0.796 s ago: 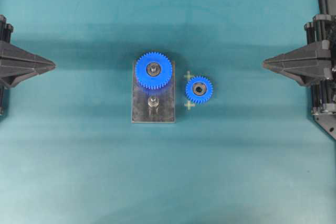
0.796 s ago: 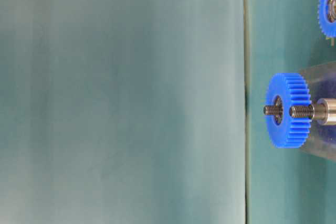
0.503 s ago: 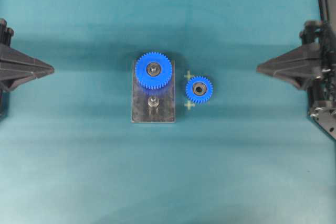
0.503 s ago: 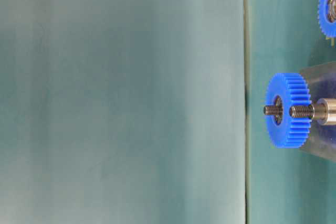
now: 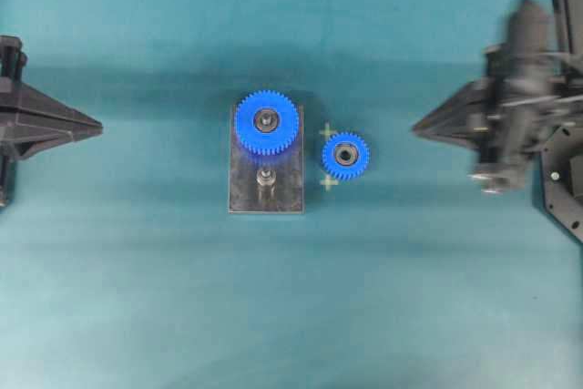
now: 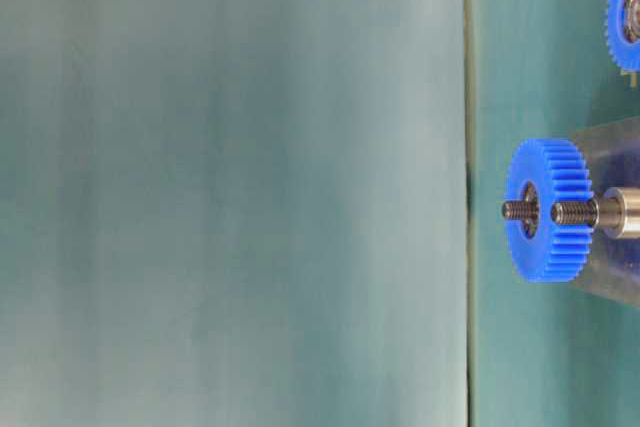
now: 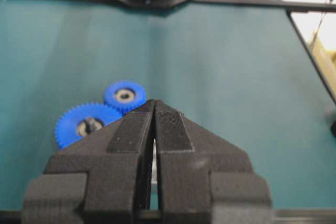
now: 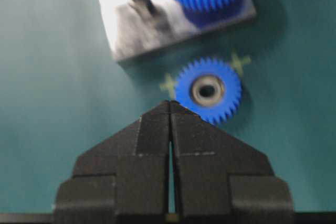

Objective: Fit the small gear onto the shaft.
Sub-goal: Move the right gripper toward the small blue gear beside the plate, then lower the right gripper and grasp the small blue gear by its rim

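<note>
The small gear [image 5: 345, 155] lies flat on the teal tabletop [image 5: 291, 316], hub up, just to the right of the grey plate [image 5: 265, 198] in the overhead view, not touching it. Two pale cross marks [image 5: 328, 183] sit on the tabletop at the gear's left edge, one above it and one below. Nothing has hold of that gear.

On the plate, the shaft [image 5: 265, 177] stands upright and bare in the nearer half. Right behind it the larger gear [image 5: 266, 122] sits on its own pin, overhanging the plate's far edge. From the table-level view the two threaded pin tips show close together, the larger gear on one and the shaft free.

Over on the right, the right hand [image 5: 417, 130] is blurred in the overhead view, its tip pointing in toward the small gear but clearly apart from it, with open tabletop between them. Its wrist camera shows the two fingers [image 8: 152, 129] pressed together to a point, clenched on nothing, and the small gear lying just beyond and slightly right of the tip.

The left hand [image 5: 96, 125] sits far out at the left edge, well apart from the plate. Its fingers [image 7: 131, 135] are also closed tight against each other, empty, and past them both gears show, the larger one nearer and the small one behind.
</note>
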